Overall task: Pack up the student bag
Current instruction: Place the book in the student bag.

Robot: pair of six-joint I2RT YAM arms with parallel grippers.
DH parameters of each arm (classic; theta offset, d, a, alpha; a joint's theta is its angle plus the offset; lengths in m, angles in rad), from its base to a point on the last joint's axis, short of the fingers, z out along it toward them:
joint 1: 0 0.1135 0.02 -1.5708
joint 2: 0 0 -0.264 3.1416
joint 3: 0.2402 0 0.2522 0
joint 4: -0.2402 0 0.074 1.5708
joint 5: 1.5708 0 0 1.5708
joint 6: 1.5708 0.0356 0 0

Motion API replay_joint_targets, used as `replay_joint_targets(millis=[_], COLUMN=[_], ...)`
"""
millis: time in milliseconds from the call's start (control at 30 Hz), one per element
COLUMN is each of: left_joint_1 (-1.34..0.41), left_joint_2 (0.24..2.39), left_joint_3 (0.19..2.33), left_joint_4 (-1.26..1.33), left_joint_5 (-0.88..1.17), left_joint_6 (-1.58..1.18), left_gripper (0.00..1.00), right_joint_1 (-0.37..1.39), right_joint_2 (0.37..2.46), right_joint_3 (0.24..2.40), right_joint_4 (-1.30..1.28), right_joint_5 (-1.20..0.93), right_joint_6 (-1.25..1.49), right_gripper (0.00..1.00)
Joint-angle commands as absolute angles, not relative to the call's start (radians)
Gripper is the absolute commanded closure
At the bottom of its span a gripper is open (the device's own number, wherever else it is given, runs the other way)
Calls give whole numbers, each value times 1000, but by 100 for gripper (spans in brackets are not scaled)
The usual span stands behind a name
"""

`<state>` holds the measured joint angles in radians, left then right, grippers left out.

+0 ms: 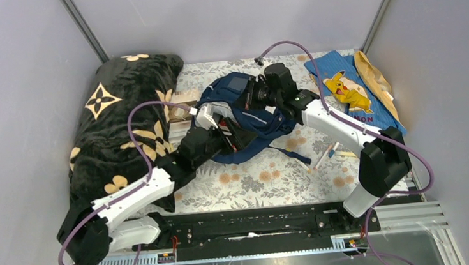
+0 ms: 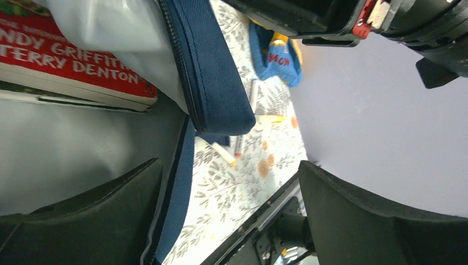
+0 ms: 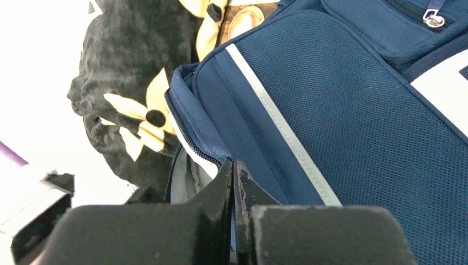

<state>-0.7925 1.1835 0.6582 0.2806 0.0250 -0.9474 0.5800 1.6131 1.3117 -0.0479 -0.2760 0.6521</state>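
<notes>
Right jaws pinch the student bag (image 3: 353,110); left jaws gape.

Blanket (image 1: 123,129): black plush, tan flower motifs, heaped along L side of tablecloth (image 1: 268,181) (pale floral print, orange blooms). Far R corner: light-blue cloth (image 1: 325,65) lying flat, yellow cartoon figure (image 1: 347,90) on it. Tan crumpled item (image 1: 374,78) just beside its R edge, type unclear. Pens (image 1: 330,154): a few, loose on tablecloth R of centre, close together, not parallel. Book (image 2: 72,63) in L wrist view: red cover, white caps lettering, partly cropped. Black rail (image 1: 246,224) across near edge. Walls (image 1: 241,16) plain grey.
</notes>
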Motion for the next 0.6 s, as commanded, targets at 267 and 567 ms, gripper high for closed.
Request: replay_joint_targets(millis=[267,567], left_joint_1=[-791,-733], left_joint_2=[1141,969], left_joint_3=[864,796], left_joint_4=[-78,-34], left_joint_5=[-83,-161], left_joint_6=[-688,-700], left_gripper=[1,1], right_joint_1=[568,557], right_joint_2=[1563,1550], right_joint_3=[1262,1238], right_joint_4=[-84,-113], right_joint_5=[-210,-234], right_joint_6=[602,581], right_gripper=[99,75])
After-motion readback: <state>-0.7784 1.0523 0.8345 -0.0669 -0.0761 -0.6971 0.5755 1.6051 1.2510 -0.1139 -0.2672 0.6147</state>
